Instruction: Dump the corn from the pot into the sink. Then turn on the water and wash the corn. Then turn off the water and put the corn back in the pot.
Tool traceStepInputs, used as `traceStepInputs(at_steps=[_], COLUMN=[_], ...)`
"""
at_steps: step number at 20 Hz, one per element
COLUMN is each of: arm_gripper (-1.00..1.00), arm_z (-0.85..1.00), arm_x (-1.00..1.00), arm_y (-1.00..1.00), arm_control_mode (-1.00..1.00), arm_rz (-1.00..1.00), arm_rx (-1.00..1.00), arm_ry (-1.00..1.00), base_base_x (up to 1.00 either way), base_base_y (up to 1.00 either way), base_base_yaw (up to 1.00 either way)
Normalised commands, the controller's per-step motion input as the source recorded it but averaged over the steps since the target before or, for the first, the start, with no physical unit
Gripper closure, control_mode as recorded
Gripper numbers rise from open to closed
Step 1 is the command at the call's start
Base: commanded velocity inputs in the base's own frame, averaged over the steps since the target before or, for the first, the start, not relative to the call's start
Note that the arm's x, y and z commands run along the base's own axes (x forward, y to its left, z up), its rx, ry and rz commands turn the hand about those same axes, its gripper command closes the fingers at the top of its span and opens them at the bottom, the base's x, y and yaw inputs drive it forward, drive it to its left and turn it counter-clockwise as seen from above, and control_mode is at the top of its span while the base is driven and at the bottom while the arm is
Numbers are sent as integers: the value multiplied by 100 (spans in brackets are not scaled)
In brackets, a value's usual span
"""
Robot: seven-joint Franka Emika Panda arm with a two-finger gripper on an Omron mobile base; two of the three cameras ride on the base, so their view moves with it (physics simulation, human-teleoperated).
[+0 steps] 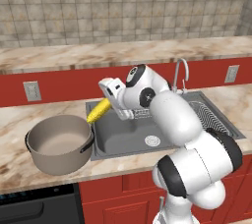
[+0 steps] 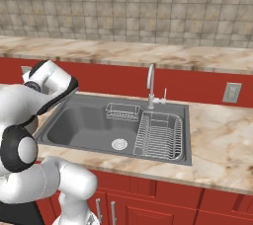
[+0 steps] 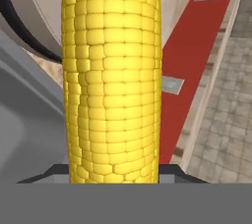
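- Presently, we find the corn (image 1: 99, 109) held in the air at the gripper (image 1: 112, 104), its free end pointing down and left, over the left edge of the sink (image 1: 118, 137) and close to the rim of the pot (image 1: 60, 143).
- In the hand view the corn (image 3: 112, 78) runs straight out from between the finger tips; beyond it we see a curved stretch of the pot (image 3: 29, 16).
- We judge the cob light and stiff, so it should not sag or bend under the grip.
- Its rounded, kernelled surface may roll or slip if squeezed off centre; a hold across the thick middle of the cob would be the steadier one.
- As it stands, the hold looks to be near one end, so the long free part could swing if the arm moves sharply.
- The jaws stand partly apart and clamped on the cob.
- The pot sits upright on the counter (image 1: 15, 120) just left of the sink, and we see nothing inside it.
- We judge the step in hand to be returning the corn to the pot.
- The tap (image 2: 150, 86) shows no running water.
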Motion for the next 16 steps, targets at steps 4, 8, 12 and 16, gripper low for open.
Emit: traceStepInputs(at_steps=[4, 8, 12, 16], arm_gripper=[100, 100, 100, 100], arm_z=[29, 8, 8, 6], arm_x=[0, 0, 0, 0], arm_y=[29, 44, 59, 66], arm_control_mode=[-100, -100, -100, -100], arm_rz=[16, 20, 23, 22], arm_rx=[-3, -8, -12, -14], arm_ry=[16, 17, 18, 15], base_base_x=[0, 0, 0, 0], base_base_y=[0, 0, 0, 0], base_base_yaw=[0, 0, 0, 0])
